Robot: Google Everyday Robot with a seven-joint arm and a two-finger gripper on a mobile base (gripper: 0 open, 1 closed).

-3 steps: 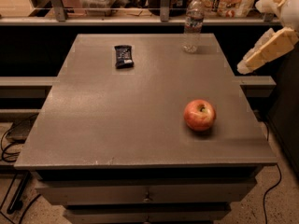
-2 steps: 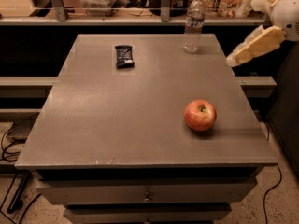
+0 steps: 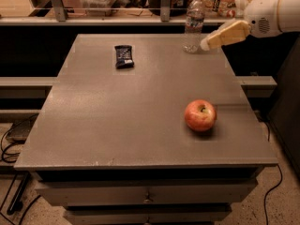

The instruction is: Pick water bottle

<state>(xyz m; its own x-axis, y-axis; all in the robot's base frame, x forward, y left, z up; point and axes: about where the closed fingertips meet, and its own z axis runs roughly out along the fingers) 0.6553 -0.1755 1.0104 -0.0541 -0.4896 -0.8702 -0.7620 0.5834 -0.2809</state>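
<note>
Clear plastic, white-capped and banded with a dark label, the small water bottle [image 3: 193, 25] stands upright near the far right edge of the grey desk [image 3: 117, 121]. The robot's tan hand [image 3: 206, 43] hangs to its right, high and well in front; it is open. Likely light, thin-walled and slick, the bottle may dent or tip, so the labelled middle looks the surest hold. A red apple [image 3: 200, 116] sits well apart.

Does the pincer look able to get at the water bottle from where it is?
Probably yes: the pincer hovers high and well in front of the water bottle, with nothing between them; the apple and dark packet lie well away.
</note>
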